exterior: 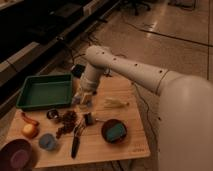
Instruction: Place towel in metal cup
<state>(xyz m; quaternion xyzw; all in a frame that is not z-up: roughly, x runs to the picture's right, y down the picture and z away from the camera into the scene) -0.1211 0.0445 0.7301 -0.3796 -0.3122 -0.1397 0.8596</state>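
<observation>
The towel (116, 103) is a pale thin cloth lying flat on the wooden table (135, 145), right of centre. The metal cup (52, 114) is small and shiny and stands near the tray's front right corner. My gripper (82, 98) points down at the tray's right edge, over a pale cup-like thing that it partly hides. It is left of the towel and up and to the right of the metal cup, apart from both.
A green tray (45, 91) lies at the back left. Dark grapes (67, 121), a knife (76, 143), a blue-grey cup (47, 142), a purple bowl (15, 156), an orange fruit (29, 130) and a dark red bowl with a teal block (115, 131) crowd the front. Cables lie behind the table.
</observation>
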